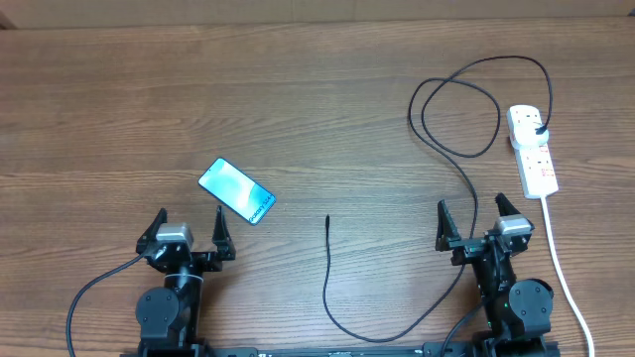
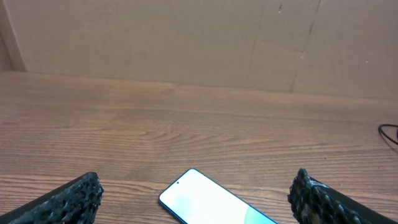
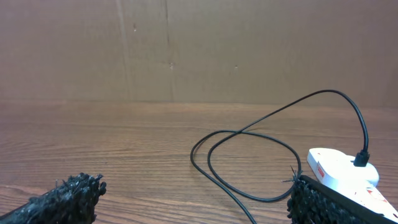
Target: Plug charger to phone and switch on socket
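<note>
The phone (image 1: 236,190) lies flat and slanted on the wooden table, screen up, just beyond my left gripper (image 1: 189,225), which is open and empty; the left wrist view has the phone (image 2: 208,202) between the fingertips (image 2: 78,198). The charger cable (image 1: 451,149) loops across the right side, its plug (image 1: 539,130) seated in the white socket strip (image 1: 532,149), and its connector tip (image 1: 327,218) rests free mid-table. My right gripper (image 1: 478,218) stands open below the loop. In the right wrist view the cable loop (image 3: 249,158) and the socket (image 3: 339,171) lie ahead.
The socket's white cord (image 1: 558,263) runs down the right edge past my right arm. The black cable sweeps along the table's front edge (image 1: 377,332) between the two arms. A cardboard wall (image 3: 199,50) backs the table.
</note>
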